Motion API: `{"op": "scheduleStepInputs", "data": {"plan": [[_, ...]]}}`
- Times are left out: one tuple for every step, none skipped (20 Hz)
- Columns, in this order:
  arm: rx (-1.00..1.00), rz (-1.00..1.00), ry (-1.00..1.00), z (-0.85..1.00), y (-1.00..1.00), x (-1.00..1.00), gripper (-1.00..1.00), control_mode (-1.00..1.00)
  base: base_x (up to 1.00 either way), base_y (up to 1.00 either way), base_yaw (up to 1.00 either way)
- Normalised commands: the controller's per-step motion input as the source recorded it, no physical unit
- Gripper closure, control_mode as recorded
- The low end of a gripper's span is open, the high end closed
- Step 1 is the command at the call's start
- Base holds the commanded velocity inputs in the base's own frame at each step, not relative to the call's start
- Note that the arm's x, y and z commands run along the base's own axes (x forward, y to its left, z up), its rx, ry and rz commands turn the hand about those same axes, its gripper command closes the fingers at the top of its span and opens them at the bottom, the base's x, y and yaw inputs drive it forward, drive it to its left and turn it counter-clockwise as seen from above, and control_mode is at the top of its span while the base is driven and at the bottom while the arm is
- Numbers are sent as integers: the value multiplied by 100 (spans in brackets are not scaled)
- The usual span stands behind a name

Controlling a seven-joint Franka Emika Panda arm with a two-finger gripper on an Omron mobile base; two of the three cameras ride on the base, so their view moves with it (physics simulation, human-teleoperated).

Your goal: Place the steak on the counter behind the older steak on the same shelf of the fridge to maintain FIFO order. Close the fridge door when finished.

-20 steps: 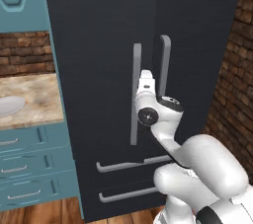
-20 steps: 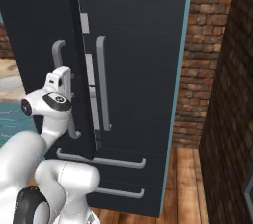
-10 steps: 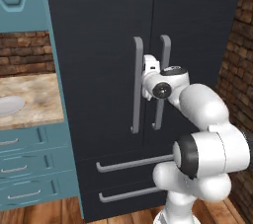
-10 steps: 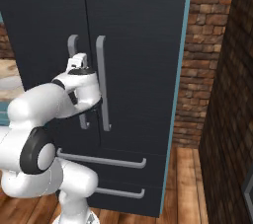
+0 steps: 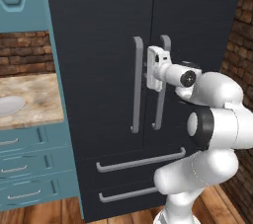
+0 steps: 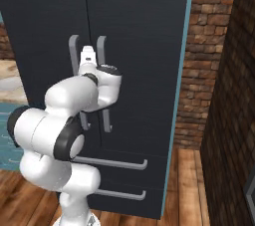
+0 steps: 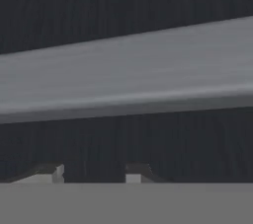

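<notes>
The dark charcoal fridge (image 5: 99,20) stands with both doors shut, so the steak, the older steak and the shelf are hidden inside. My gripper (image 5: 147,70) is up against the door front between the two long grey vertical handles (image 5: 137,85), also seen from the other side as the gripper (image 6: 87,52). In the hand view a grey handle bar (image 7: 126,80) crosses close in front, and the gripper (image 7: 94,172) shows its two tips apart with nothing between them. The marbled counter (image 5: 29,97) lies left of the fridge.
A pale round sink basin is set into the counter above teal drawer fronts (image 5: 29,164). Two fridge drawers with horizontal grey handles (image 5: 141,161) sit below the doors. A brick wall (image 6: 204,46) rises right of the fridge, and a dark wall (image 6: 234,95) lies nearer.
The left fridge door, ajar a second ago, has swung shut. My arm has stretched forward and the hand has risen to the handles.
</notes>
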Motion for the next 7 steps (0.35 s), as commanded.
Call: {"op": "scheduleStepInputs", "data": {"plan": [[0,4,10,0,0,100,-100,-100,0,0,0],[0,4,11,0,0,100,-100,-100,0,0,0],[0,4,12,0,0,100,-100,-100,0,0,0],[0,4,11,0,0,100,-100,-100,0,0,0],[0,4,11,0,0,100,-100,-100,0,0,0],[0,3,11,0,0,100,-100,-100,0,0,0],[0,3,12,0,0,100,-100,-100,0,0,0]]}}
